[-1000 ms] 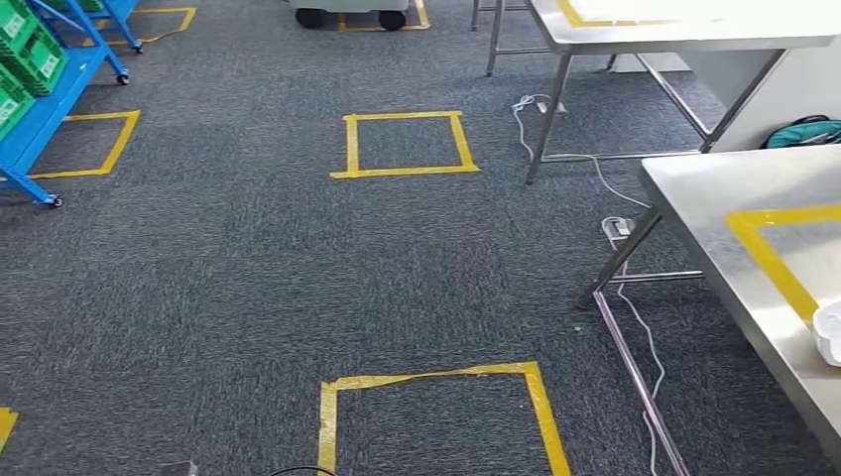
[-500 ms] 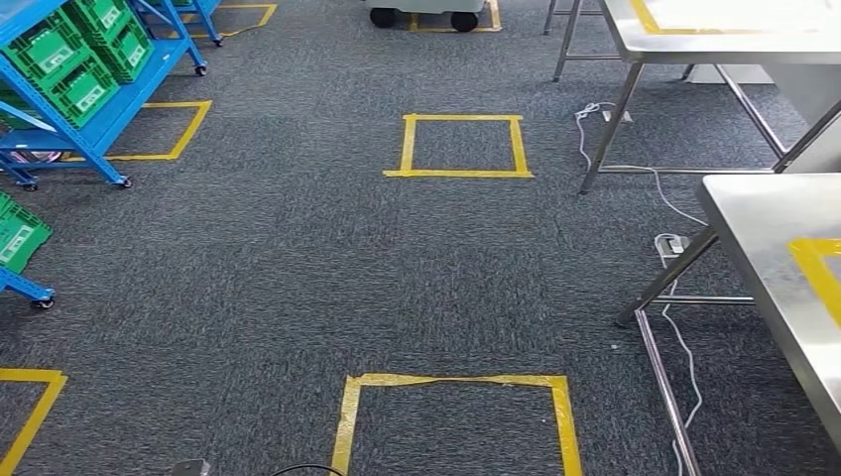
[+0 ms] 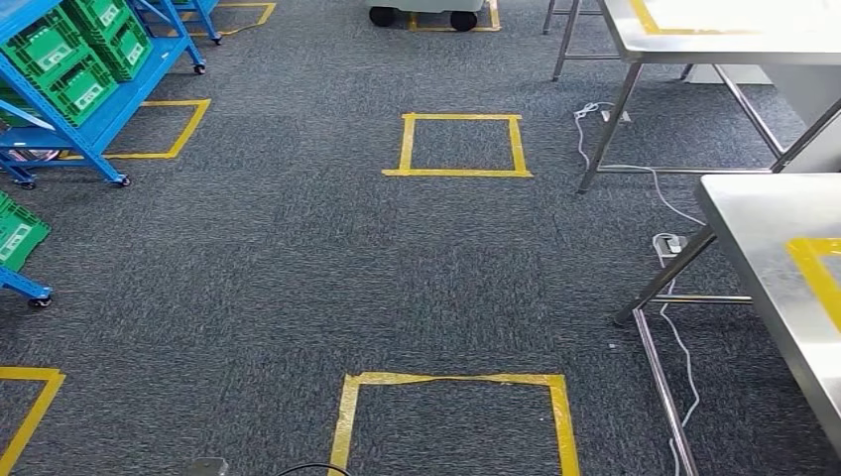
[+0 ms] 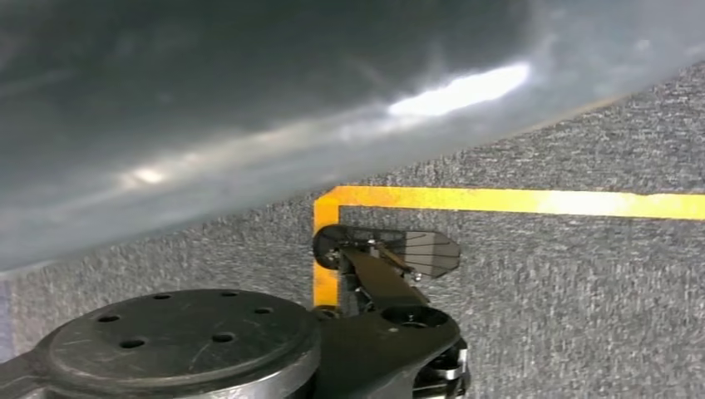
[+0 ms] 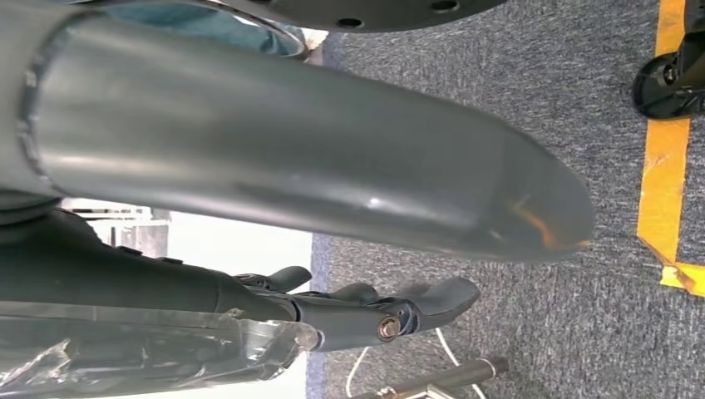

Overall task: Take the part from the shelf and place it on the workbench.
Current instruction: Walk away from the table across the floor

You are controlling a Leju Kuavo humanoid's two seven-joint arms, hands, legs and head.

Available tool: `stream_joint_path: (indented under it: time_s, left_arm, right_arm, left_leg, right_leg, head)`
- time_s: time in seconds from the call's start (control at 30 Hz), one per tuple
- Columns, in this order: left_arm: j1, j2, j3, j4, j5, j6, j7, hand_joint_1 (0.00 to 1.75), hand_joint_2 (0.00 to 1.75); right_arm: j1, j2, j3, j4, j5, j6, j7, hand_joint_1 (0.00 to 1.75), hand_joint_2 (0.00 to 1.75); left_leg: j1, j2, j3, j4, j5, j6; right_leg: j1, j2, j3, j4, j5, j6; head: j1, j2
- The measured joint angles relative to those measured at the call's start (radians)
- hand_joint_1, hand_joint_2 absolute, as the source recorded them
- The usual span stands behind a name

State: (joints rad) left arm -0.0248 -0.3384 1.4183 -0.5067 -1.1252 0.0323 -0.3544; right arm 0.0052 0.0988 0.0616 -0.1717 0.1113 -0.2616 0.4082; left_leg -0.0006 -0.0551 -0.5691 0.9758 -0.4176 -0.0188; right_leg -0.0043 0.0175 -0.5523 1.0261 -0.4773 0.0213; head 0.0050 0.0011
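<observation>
Grey carpet (image 3: 298, 278) ahead, head view looking down an open aisle. Blue metal shelf on castors (image 3: 109, 119) sits far left and well apart from the robot, loaded with green plastic crates (image 3: 69, 59).

The part is presumably in one of those crates. Too small and too oblique to tell which, and no part can be made out.

Stainless steel workbench surface (image 3: 764, 228) runs along the right edge, with yellow tape marking on its top.

Right hand (image 5: 357, 303) hangs beside the body, dark fingers (image 5: 432, 295) stretched out and slightly apart, nothing seen between them. Some clear crinkled film lies next to it; cannot tell what that is.

Left hand (image 4: 249, 108) is a close grey blur, so whether it is wide or closed cannot be told.

Step, as judged: approach to the shelf, pick not yet begun.

The next move calls for turning left and walking up to the shelf front, likely stopping at the yellow tape square on the floor (image 3: 159, 129) just beside it, then raising an arm toward a crate. White cable (image 3: 645, 178) by the table legs is off that route.
</observation>
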Motion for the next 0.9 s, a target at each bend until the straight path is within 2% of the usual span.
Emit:
stream_joint_path:
  time_s: [0.23,0.9]
  left_arm:
    - [0.006,0.006,-0.010,0.009,-0.017,-0.012,0.000,0.00,0.00]
    - [0.008,0.011,-0.010,0.012,-0.024,-0.028,0.001,0.00,0.00]
  right_arm:
    - [0.000,0.000,0.000,0.000,-0.003,0.006,0.000,0.00,0.00]
    - [-0.001,0.000,-0.001,0.000,-0.003,0.006,0.000,0.00,0.00]
  left_leg:
    - [-0.005,0.000,-0.001,0.001,0.000,0.001]
    - [-0.005,0.000,-0.001,0.002,0.000,0.002]
  right_leg:
    - [-0.005,0.000,0.000,-0.001,0.001,0.002]
    - [-0.006,0.000,0.000,-0.001,0.002,0.002]
  head:
    - [0.000,0.000]
    - [0.000,0.000]
